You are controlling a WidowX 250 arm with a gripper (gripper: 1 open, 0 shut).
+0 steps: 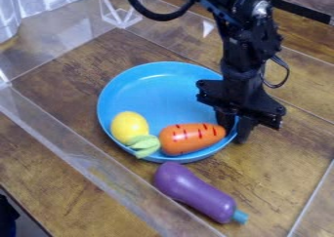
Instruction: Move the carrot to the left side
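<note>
Wooden table (78, 95): tool (239, 124) drawn narrow, seemingly touching carrot (193, 136) in blue bowl (144, 95).

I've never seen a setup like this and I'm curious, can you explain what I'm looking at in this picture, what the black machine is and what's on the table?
The black machine is a robot arm, seen by one camera looking down at a wooden table from the side. At the arm's lower end is its tool, the part that grasps, pointing down at the right rim of a blue plate. On the plate lie a toy carrot, orange with green leaves, and a round yellow toy fruit. A purple toy eggplant lies on the table in front of the plate. The tool sits at the carrot's narrow end; whether it grips it cannot be made out.
</note>
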